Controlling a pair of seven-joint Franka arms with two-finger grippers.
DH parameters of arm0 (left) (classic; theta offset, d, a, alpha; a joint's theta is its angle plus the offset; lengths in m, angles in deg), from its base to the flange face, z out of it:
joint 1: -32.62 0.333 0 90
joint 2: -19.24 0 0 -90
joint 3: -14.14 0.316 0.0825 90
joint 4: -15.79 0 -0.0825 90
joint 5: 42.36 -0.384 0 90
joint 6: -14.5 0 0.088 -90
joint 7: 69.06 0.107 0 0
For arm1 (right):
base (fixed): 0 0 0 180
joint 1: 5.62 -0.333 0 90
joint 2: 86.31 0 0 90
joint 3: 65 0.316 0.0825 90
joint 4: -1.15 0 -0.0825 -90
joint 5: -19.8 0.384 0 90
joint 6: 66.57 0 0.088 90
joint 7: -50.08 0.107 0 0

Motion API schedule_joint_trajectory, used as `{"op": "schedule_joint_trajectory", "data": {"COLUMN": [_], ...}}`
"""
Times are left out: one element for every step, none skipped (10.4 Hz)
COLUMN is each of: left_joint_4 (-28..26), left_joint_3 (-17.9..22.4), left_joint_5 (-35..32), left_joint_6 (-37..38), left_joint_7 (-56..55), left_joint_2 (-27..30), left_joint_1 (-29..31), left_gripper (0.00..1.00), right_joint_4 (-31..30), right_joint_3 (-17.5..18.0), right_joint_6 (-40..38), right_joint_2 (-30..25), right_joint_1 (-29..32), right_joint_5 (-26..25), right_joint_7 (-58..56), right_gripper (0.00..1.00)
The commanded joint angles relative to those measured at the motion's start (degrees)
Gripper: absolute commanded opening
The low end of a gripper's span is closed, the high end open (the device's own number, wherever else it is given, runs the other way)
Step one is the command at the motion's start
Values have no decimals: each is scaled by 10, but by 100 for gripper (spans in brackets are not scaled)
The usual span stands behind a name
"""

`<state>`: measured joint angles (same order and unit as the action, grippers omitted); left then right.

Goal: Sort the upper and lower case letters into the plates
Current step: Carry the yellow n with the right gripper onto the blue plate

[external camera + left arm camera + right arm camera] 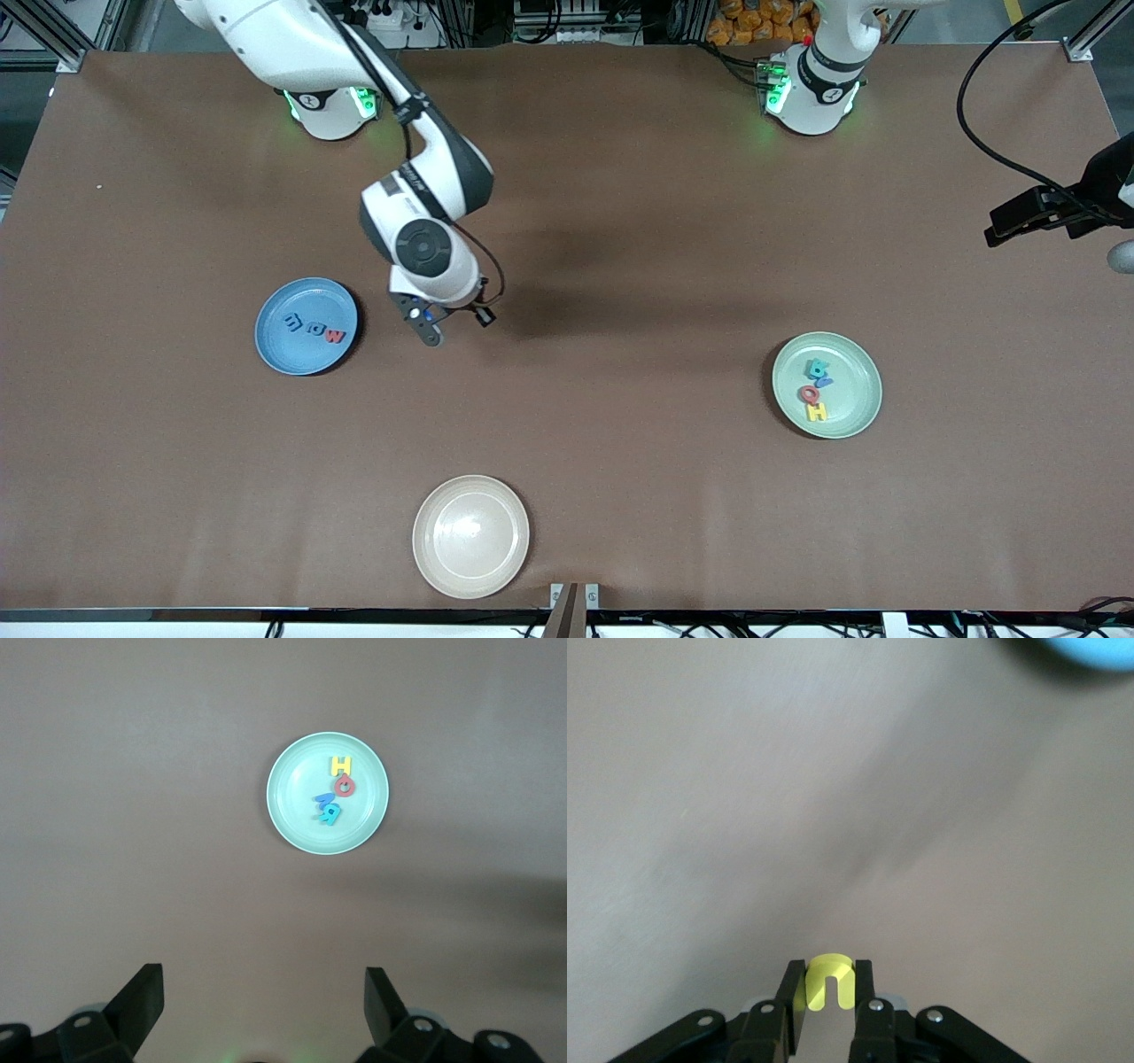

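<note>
Nearest the camera, a smooth round cream plate is seen on the brown desk; a chunky yellow letter is pinched by the right end effector beside the blue plate, while the left end effector is held wide apart.

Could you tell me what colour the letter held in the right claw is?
Yellow letter, seen best in the right wrist view.

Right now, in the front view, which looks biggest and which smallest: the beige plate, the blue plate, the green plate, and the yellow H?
1. Beige plate, a little bigger, though it lies nearest the camera, so that may be why.
2. Green plate and blue plate: these look alike, so I won't rank them.
3. Yellow H in the green plate, by far the smallest.
</note>
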<state>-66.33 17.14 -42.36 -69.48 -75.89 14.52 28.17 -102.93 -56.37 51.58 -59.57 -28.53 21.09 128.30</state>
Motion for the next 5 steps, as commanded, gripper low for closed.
{"op": "schedule_joint_trajectory", "data": {"left_joint_4": [3, 3, 1, -1, -3], "left_joint_3": [-8, -7, -9, -10, -12], "left_joint_5": [-19, -23, -22, -21, -22], "left_joint_6": [-14, -21, -27, -28, -34], "left_joint_7": [10, 10, 10, 10, 10], "left_joint_2": [6, 6, 6, 5, 6], "left_joint_1": [-17, -27, -27, -29, -31], "left_gripper": [100, 100, 100, 100, 100], "right_joint_4": [-17, -17, -17, -17, -17], "right_joint_3": [9, 3, -3, -25, -65], "right_joint_6": [-57, -86, -105, -121, -124], "right_joint_2": [-34, -41, -46, -47, -45], "right_joint_1": [71, 91, 118, 128, 127], "right_joint_5": [6, 13, 13, 13, 13], "right_joint_7": [-135, -197, -263, -331, -401], "right_gripper": [0, 0, 0, 0, 0]}}
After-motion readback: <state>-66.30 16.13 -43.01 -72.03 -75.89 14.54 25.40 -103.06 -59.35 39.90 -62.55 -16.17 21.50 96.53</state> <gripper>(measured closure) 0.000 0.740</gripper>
